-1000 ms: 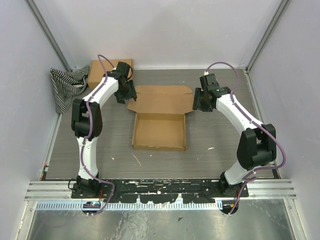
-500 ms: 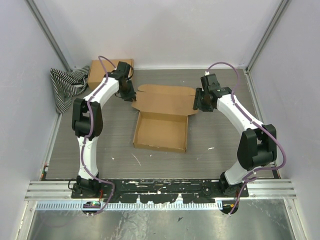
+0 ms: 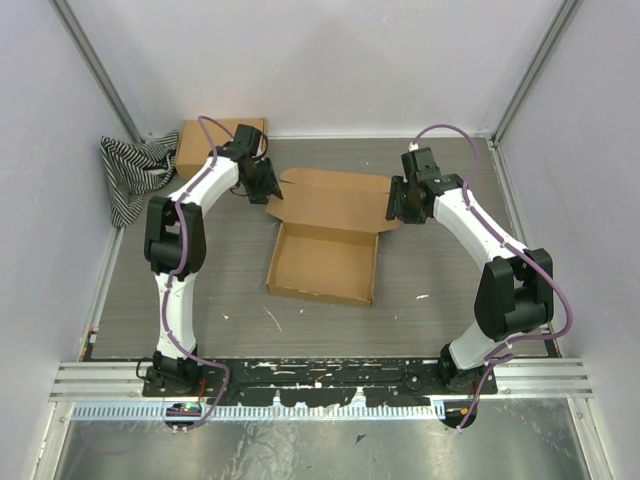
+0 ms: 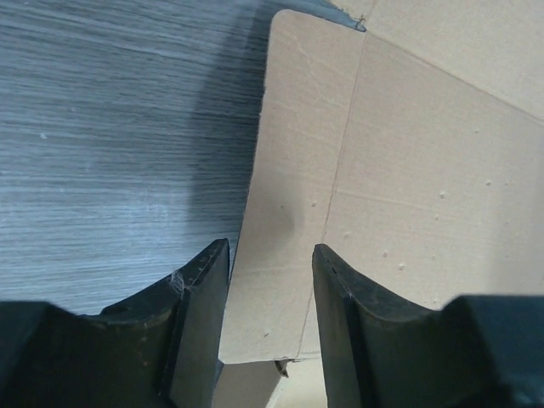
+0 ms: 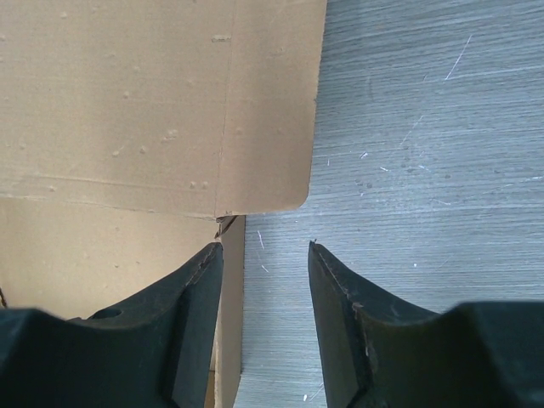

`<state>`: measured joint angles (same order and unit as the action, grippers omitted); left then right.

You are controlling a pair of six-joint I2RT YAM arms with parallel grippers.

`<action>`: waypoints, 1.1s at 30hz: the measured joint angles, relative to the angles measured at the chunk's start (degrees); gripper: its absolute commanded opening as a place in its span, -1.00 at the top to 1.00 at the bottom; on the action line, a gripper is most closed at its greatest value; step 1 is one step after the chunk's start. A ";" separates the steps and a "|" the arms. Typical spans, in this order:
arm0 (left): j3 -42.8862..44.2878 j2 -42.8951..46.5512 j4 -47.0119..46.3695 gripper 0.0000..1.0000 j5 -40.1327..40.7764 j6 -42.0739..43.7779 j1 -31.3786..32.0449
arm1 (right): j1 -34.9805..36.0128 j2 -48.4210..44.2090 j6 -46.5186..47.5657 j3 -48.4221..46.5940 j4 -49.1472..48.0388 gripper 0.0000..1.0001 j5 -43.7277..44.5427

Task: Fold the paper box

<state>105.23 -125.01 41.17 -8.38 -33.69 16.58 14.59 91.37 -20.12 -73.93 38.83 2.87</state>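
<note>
Now the plain brown corrugated cardboard box (image 3: 322,262) sits centrally on the grey tabletop (image 3: 200,290), lid (image 3: 335,198) flat behind. Left hand (image 3: 271,186) and right hand (image 3: 396,213) hang spread at the lid's side flaps; better pinch both evenly, folding together.

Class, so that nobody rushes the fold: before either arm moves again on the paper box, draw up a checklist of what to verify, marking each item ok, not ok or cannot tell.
1. Paper box tray walls standing: ok.
2. Lid open, lying behind the tray: ok.
3. Left arm jaws open and lined up on the lid's left side flap: ok.
4. Right arm jaws open and lined up on the right side flap: not ok; their gap sits over the table beside the flap.
5. Any jaws touching cardboard: cannot tell.
6. Second cardboard box and striped cloth apart from the lid: ok.
</note>
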 measured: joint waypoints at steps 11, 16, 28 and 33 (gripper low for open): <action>-1.97 -0.81 -5.81 0.99 -6.54 -3.48 -0.31 | -0.02 0.00 -0.17 0.00 0.11 -0.01 0.09; -5.42 1.86 -8.17 1.00 -6.21 -3.04 -0.31 | -1.16 0.90 -0.76 -1.88 1.09 -0.08 -0.09; -22.62 22.01 -12.41 1.00 -0.44 -0.22 -0.31 | -10.08 10.93 1.09 -10.95 1.77 -0.16 -8.68; -23.28 23.39 -14.03 1.00 -0.02 0.48 -0.11 | -10.05 16.24 2.01 -11.04 0.04 -0.16 -15.96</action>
<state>81.95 -101.62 27.14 -8.40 -33.21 16.47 4.54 107.61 -18.11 -84.97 38.87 -13.08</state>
